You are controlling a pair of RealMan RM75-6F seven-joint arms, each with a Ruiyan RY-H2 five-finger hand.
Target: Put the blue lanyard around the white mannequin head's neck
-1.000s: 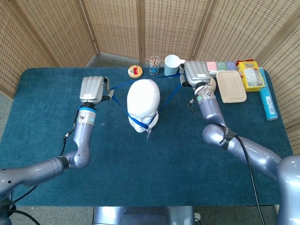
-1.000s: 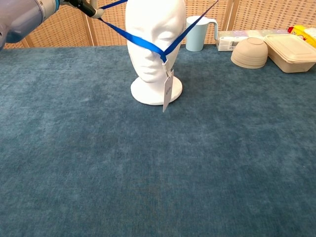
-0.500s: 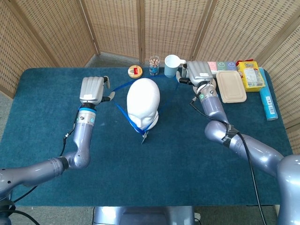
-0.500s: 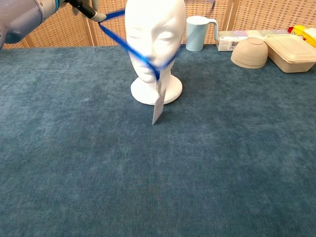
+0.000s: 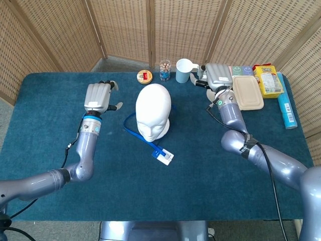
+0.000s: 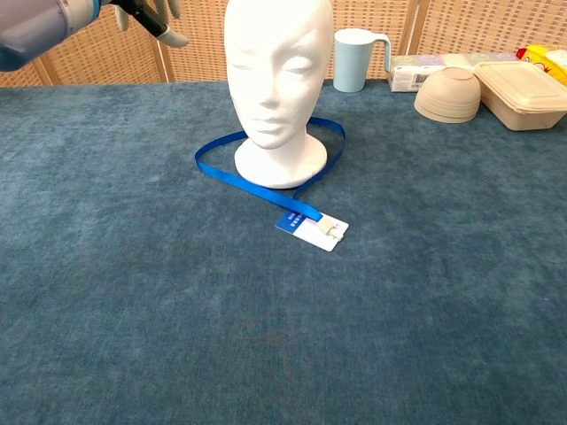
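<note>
The white mannequin head stands upright in the middle of the blue table. The blue lanyard lies on the cloth in a loop around the head's base, its white badge flat in front. My left hand hovers left of the head, fingers spread, holding nothing. My right hand is raised right of the head near the cup, holding nothing; it does not show in the chest view.
Along the back edge stand a light blue cup, a small jar and a round tin. At back right are an upturned bowl, a lidded tray, snack packets and a blue tube.
Both hands let go of the lanyard. It dropped from the face down around the head's base, and the badge fell flat on the table.
</note>
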